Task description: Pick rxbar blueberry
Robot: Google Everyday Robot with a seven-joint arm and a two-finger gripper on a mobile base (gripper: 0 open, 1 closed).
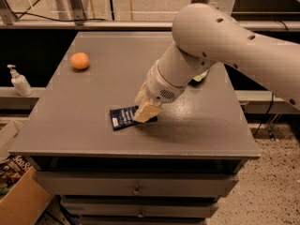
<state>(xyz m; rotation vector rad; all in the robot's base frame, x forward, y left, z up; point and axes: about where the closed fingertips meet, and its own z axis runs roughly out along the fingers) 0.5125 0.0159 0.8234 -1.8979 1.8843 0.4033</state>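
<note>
1. One rxbar blueberry (123, 117) lies flat on the grey tabletop (89, 102), near the front edge and a little left of the middle. It has a dark navy wrapper with pale text lines.
2. One pincer (146, 112), on the single white arm (220, 41), is down at the bar's right end, its beige tip overlapping that end. It is partly open and closing.
3. One round orange fruit (80, 60) sits at the back left of the tabletop, well apart from the bar.
4. One green pouch (201, 77) shows only as a sliver behind the arm, on the right side.
5. One white pump bottle (19, 81) stands on a ledge to the left of the tabletop.
6. One cardboard box (21, 203) sits on the floor at the lower left.
</note>
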